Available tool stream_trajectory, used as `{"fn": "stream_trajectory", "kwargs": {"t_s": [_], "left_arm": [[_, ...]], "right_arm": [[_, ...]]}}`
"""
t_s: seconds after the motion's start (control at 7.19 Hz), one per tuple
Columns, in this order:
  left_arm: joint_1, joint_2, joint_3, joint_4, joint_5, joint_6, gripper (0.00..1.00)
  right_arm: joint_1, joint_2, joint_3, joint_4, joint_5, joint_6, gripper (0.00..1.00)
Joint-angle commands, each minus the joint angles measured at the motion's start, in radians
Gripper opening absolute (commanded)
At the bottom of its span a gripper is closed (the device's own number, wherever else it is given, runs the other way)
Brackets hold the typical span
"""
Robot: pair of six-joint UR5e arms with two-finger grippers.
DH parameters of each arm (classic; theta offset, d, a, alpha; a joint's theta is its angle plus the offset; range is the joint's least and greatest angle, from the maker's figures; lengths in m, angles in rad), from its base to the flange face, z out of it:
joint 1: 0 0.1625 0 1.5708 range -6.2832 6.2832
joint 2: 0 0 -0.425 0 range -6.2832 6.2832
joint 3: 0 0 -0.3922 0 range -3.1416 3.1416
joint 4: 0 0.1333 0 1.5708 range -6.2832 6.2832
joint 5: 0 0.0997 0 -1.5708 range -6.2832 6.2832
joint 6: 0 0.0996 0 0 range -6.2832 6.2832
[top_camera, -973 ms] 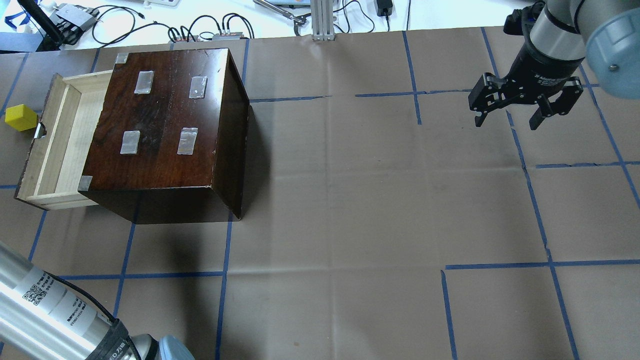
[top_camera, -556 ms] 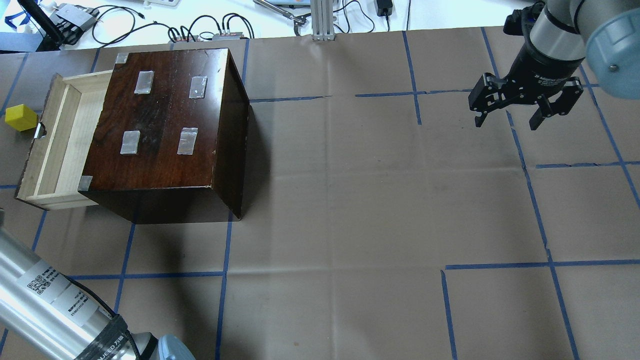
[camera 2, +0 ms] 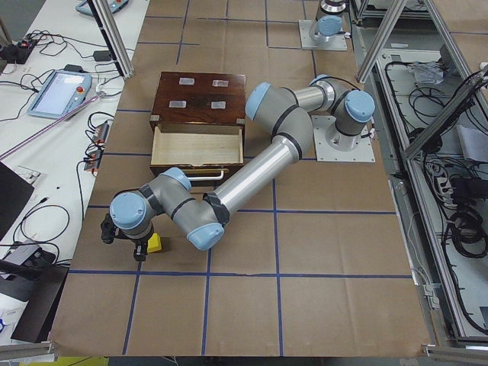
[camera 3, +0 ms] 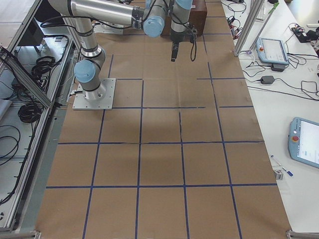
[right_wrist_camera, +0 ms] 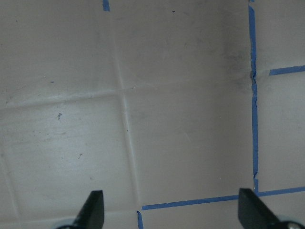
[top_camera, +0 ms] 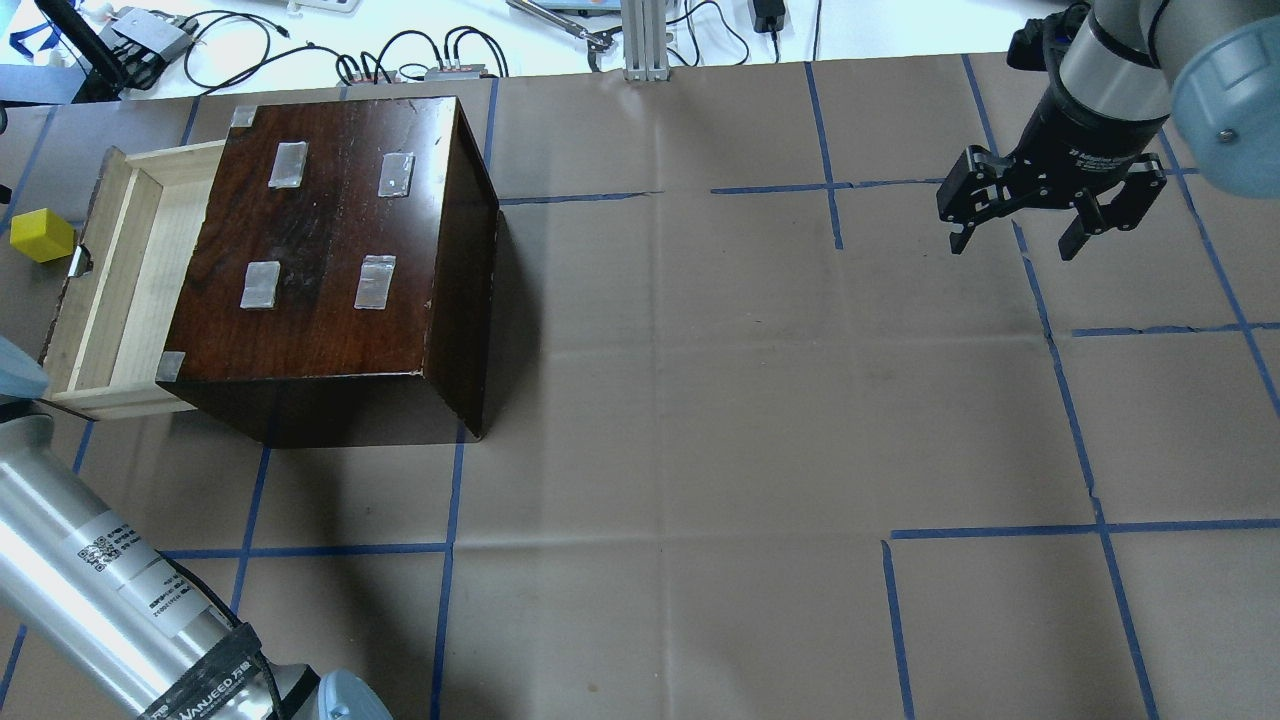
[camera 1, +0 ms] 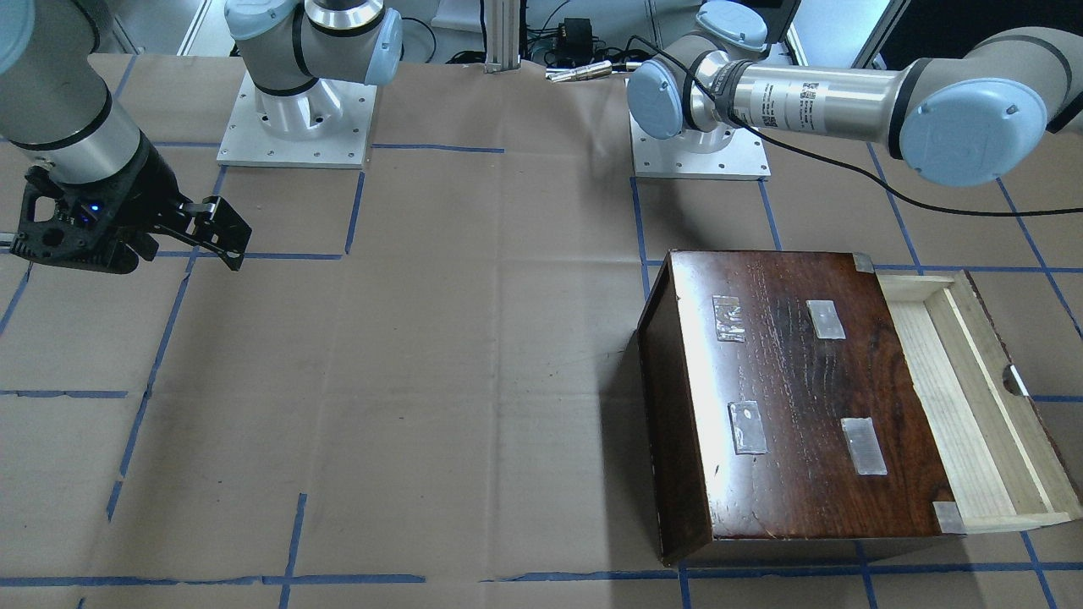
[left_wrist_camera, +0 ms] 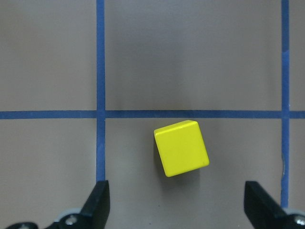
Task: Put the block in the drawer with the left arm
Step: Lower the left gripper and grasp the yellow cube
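Observation:
The yellow block (top_camera: 42,236) sits on the brown paper just outside the front of the drawer (top_camera: 108,285), which is pulled out of the dark brown box (top_camera: 330,250). In the left wrist view the block (left_wrist_camera: 181,148) lies between and ahead of my open left gripper (left_wrist_camera: 178,205); its fingertips (left_wrist_camera: 97,200) are apart from it. In the exterior left view my left gripper (camera 2: 123,244) is right beside the block (camera 2: 155,243). The left arm (top_camera: 100,590) enters at bottom left. My right gripper (top_camera: 1015,238) is open and empty, far right.
The open drawer (camera 1: 973,397) shows nothing inside it. The box (camera 1: 804,406) has silver tape patches on top. Cables and devices (top_camera: 420,60) lie beyond the table's far edge. My right gripper (right_wrist_camera: 172,210) looks down on bare paper with blue tape lines.
In the overhead view the left arm's forearm has swung up and rightward, and a blue joint cap now shows at the left edge. The block, drawer and right arm have not moved.

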Motion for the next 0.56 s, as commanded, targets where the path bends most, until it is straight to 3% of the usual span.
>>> {"fn": "stream_trajectory", "kwargs": {"t_s": [0.0, 0.42], "left_arm": [[-0.015, -0.018, -0.012, -0.002, -0.002, -0.02, 0.96], [-0.015, -0.056, -0.011, 0.015, 0.006, -0.043, 0.96]], "right_arm": [[0.0, 0.0, 0.001, 0.0, 0.0, 0.0, 1.0], [0.0, 0.0, 0.001, 0.0, 0.0, 0.0, 1.0]]}}
